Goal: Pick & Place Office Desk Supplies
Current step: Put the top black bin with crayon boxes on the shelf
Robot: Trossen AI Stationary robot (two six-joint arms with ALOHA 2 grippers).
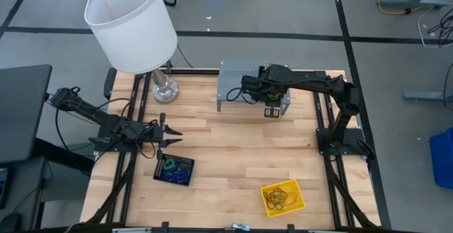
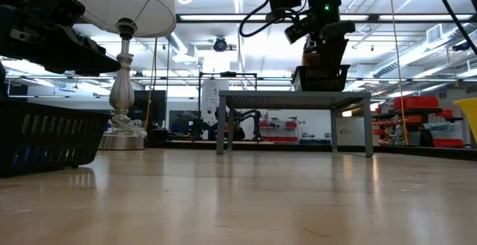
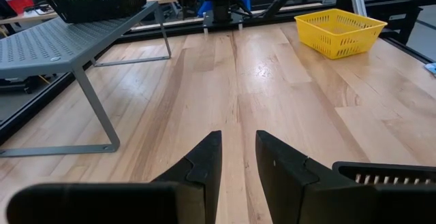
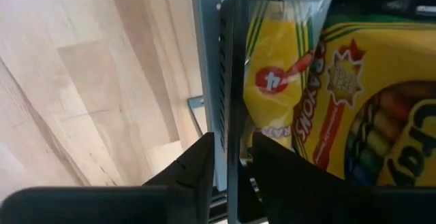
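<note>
I've got the right gripper [image 4: 228, 163] closing on the wall of the black mesh tray [image 2: 321, 77] up on the grey shelf [image 1: 237, 74], narrow on the rim. I want a level, slow lift so the yellow-and-green crayon boxes [image 4: 340, 94] inside don't slide. They look glossy, stood close together. Left gripper [image 1: 164, 132] waits beside the other mesh tray [image 1: 174, 170], fingers slightly parted, empty.

right end effector [image 1: 274, 110] closing, left [image 1: 168, 136] parted
</note>
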